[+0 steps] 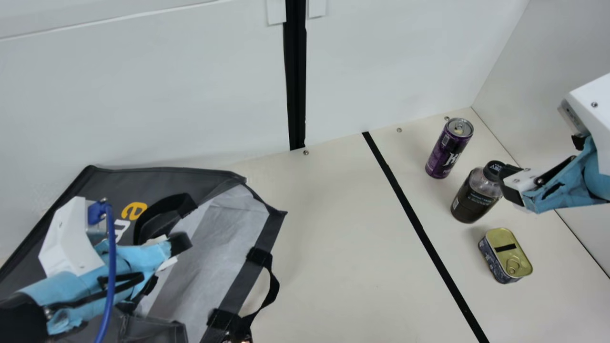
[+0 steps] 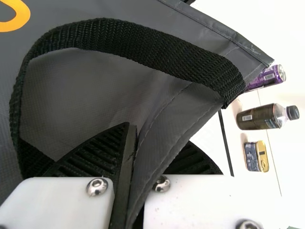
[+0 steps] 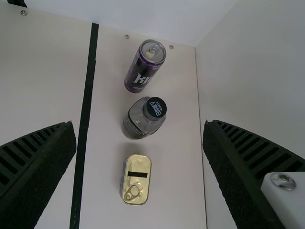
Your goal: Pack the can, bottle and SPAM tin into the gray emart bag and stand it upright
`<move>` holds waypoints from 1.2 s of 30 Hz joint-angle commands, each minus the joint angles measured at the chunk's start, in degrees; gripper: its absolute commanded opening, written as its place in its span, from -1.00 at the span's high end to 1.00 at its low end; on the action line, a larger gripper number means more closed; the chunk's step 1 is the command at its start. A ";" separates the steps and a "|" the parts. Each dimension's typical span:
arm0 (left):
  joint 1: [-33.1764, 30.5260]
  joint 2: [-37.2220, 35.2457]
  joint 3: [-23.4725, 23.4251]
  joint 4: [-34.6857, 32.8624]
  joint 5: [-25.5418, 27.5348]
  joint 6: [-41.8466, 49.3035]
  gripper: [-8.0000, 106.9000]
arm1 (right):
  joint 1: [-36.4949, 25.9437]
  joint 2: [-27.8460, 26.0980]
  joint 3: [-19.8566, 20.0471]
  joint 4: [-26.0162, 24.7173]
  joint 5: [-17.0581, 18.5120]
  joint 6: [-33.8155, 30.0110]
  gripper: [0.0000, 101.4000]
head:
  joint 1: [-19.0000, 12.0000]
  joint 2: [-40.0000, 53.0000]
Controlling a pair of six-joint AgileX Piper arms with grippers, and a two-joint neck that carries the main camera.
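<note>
In the main view the gray bag (image 1: 190, 267) lies at the left, its mouth spread toward the table's middle. My left gripper (image 1: 178, 252) is at its upper edge; in the left wrist view my left gripper (image 2: 131, 176) is shut on the bag's edge (image 2: 171, 129), beside a black handle. To the right stand the purple can (image 1: 448, 150), the dark bottle (image 1: 476, 195) and the SPAM tin (image 1: 505, 255). My right gripper (image 1: 512, 188) is by the bottle's cap in the main view; seen from its wrist, the right gripper (image 3: 140, 157) is open with nothing held.
A black tape line (image 1: 419, 228) runs along the table between the bag and the three items. White walls (image 1: 381, 57) stand behind and at the right. The bag's front handle (image 1: 271, 290) loops out over the table.
</note>
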 commanded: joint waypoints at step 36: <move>-0.11 0.96 -1.01 0.84 -0.68 -1.01 1.00 | 0.00 0.00 0.00 0.00 0.00 0.00 -0.87 | -1.30 -0.05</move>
